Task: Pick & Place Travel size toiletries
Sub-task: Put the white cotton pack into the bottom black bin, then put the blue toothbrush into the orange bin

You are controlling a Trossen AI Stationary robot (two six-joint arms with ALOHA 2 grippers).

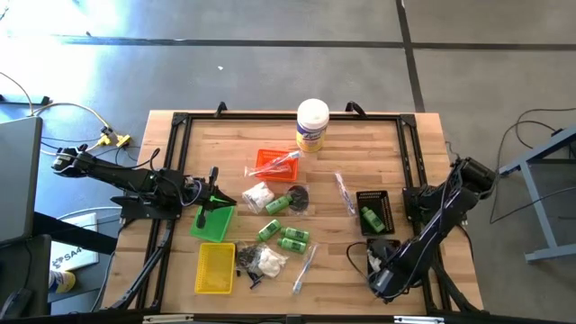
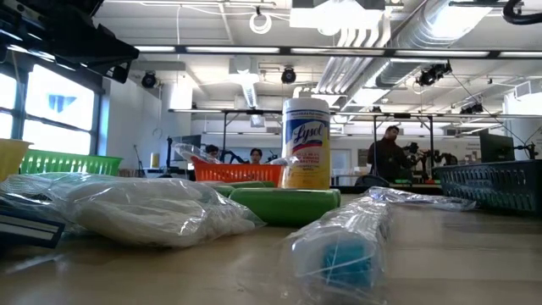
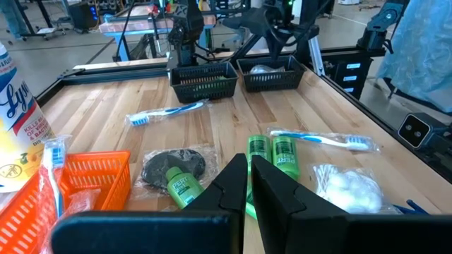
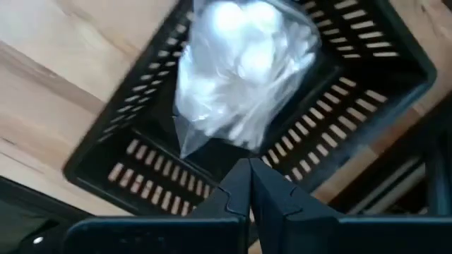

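My right gripper (image 4: pixel 248 169), at the table's near right, is shut and empty above a clear bag of white fluffy bits (image 4: pixel 240 70) in a black mesh tray (image 4: pixel 353 134). A second black tray (image 1: pixel 374 211) beside it holds a green bottle (image 1: pixel 369 216). My left gripper (image 3: pixel 248 166) is shut and holds nothing. It stays level above the green tray (image 1: pixel 213 225) at the left. More toiletries lie mid-table: green bottles (image 1: pixel 286 236), a bagged white wad (image 1: pixel 258 196), wrapped toothbrushes (image 1: pixel 345 192) and small black pieces (image 1: pixel 247 261). My right gripper holds nothing between its two shut fingertips. It comes from above with the fingers pointing down. The bag lies below the fingers inside the black tray.
A white canister with a yellow label (image 1: pixel 312 124) stands at the far edge. An orange tray (image 1: pixel 274 164) holding a wrapped stick sits in front of it. A yellow tray (image 1: pixel 215 268) lies near the front left. Black frame rails (image 1: pixel 409 162) border the table.
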